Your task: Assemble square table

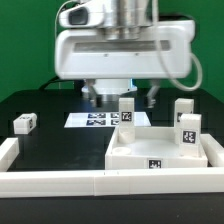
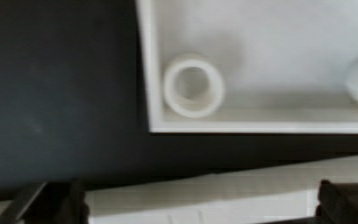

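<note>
The white square tabletop (image 1: 150, 152) lies like a tray at the exterior view's lower right, a tag on its front side. Three white tagged legs stand upright on it: one at its far left corner (image 1: 127, 112), two on its right side (image 1: 185, 108) (image 1: 188, 128). Another leg (image 1: 25, 123) lies loose at the exterior view's left. My gripper (image 1: 122, 97) hangs open above the table's front bar with nothing between its fingers. The wrist view shows a tabletop corner (image 2: 265, 60) with a round socket ring (image 2: 195, 86), and my gripper (image 2: 197, 205) with both dark fingertips (image 2: 51, 205) wide apart.
Long white bars run along the table's front (image 1: 60, 183) and the exterior view's left edge (image 1: 8, 150); one bar (image 2: 211, 195) shows between my fingers in the wrist view. The marker board (image 1: 100, 120) lies flat behind the tabletop.
</note>
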Motion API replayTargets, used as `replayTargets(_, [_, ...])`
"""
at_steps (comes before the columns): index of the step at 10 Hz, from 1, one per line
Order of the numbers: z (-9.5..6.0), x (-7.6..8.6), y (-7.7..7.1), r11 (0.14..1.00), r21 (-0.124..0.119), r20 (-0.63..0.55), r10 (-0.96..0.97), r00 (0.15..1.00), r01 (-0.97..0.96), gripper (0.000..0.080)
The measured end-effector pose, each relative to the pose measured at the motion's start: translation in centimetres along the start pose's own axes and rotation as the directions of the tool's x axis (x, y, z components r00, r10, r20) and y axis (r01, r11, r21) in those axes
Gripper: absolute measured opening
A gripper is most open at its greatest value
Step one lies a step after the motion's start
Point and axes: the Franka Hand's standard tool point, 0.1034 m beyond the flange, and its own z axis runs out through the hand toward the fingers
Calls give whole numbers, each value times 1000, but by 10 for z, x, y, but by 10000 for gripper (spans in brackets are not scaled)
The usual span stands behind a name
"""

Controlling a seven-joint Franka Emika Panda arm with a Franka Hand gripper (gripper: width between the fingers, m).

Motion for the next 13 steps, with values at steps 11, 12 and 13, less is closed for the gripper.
replayTargets(11, [15,-50,134,998,-37,-4,43,999,-43,649])
replayTargets(12, [26,-78,149,998,-39,-3,55,999,-55,649])
replayTargets(13, [32,-91,156,997,-42,4,65,998,-65,649])
